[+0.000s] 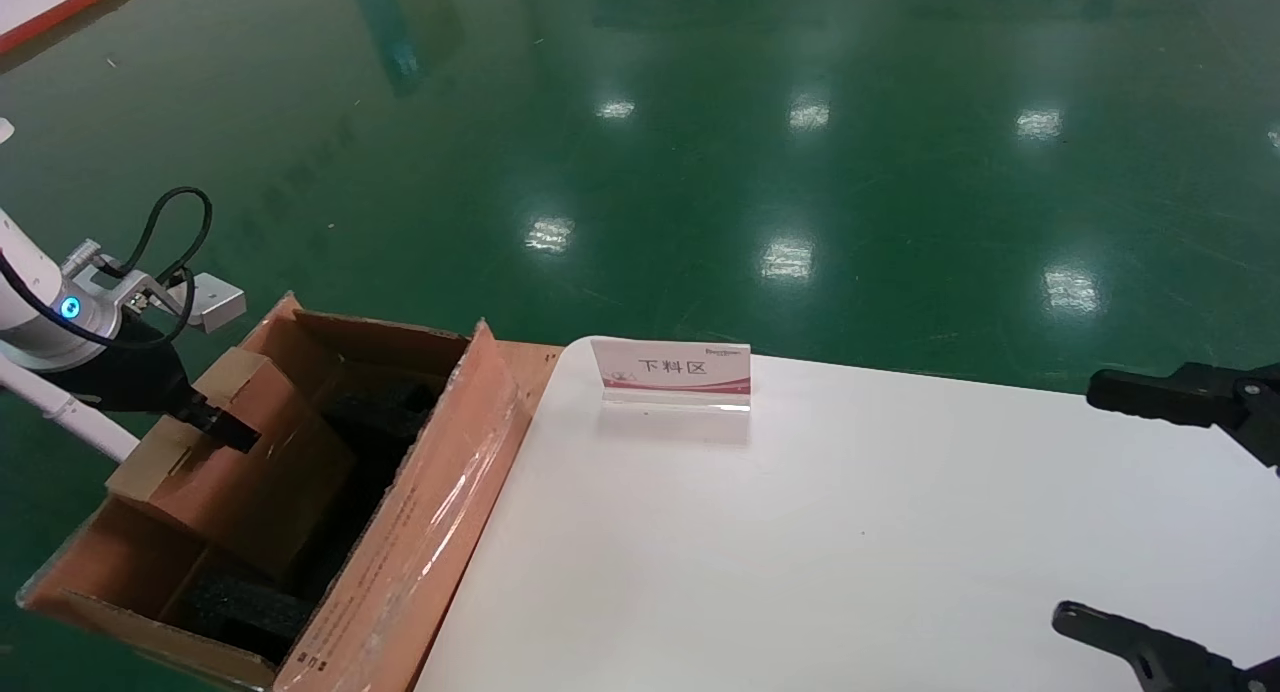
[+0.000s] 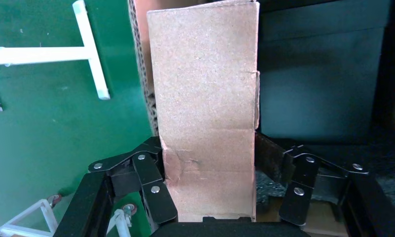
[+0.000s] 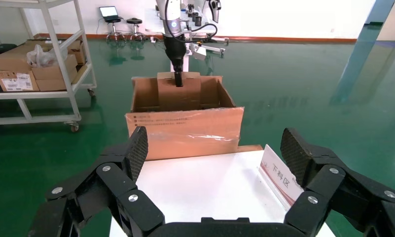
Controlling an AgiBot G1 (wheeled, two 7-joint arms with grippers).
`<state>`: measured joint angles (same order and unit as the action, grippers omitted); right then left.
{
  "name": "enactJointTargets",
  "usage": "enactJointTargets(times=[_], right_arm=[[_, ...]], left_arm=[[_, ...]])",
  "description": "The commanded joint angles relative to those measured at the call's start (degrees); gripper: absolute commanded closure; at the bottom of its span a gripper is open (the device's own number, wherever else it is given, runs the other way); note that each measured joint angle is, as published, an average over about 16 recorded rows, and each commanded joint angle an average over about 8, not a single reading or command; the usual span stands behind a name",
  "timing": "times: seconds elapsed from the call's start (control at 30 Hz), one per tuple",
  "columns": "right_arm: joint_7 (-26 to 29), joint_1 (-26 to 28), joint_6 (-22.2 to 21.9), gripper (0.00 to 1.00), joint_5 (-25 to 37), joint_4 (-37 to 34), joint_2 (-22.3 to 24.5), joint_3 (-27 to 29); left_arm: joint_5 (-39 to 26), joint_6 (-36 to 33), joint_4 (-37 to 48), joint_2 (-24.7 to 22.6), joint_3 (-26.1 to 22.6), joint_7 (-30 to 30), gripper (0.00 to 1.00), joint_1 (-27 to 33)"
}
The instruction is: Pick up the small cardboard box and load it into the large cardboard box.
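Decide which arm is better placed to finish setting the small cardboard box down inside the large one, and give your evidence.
Left. The left gripper already clamps the small cardboard box inside the large cardboard box; the right gripper hangs open over the white table.

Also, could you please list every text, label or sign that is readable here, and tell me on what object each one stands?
"下料区": on the white and red sign card standing on the white table.
Small logo at that card's top corner: too small to read.
Small black print on the taped side of the large cardboard box: too small to read.
Labels on the cartons on the shelf cart: blurred, unreadable.
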<state>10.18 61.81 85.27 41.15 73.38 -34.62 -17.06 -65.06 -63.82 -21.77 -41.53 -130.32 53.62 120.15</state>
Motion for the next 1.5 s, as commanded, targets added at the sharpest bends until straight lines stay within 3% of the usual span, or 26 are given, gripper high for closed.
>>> enactJointTargets(times=[0.03,0.8,1.0,1.27,1.5], right_arm=[[0.00,0.00,0.00,0.00,0.00,0.00,0.00,0.00],[0.00,0.01,0.01,0.00,0.00,-0.02,0.00,0.01],[-0.02,0.03,0.02,0.00,-0.01,-0.04,0.00,-0.01],[-0.03,0.04,0.02,0.00,-0.03,-0.05,0.01,-0.04],[-0.04,0.04,0.01,0.00,-0.03,-0.05,0.01,-0.05]], left_arm=[[0.00,0.00,-0.05,0.05,0.02,0.06,0.00,0.06],[0.65,0.32,-1.49,-0.15,0.73,-1.12,0.00,1.20],[4.39,2.45,-6.45,1.50,4.34,-5.02,0.00,5.39],[11.59,5.28,-17.44,7.87,10.74,-11.21,0.00,11.54],[13.24,7.20,-24.00,10.55,12.67,-12.62,0.00,13.66]])
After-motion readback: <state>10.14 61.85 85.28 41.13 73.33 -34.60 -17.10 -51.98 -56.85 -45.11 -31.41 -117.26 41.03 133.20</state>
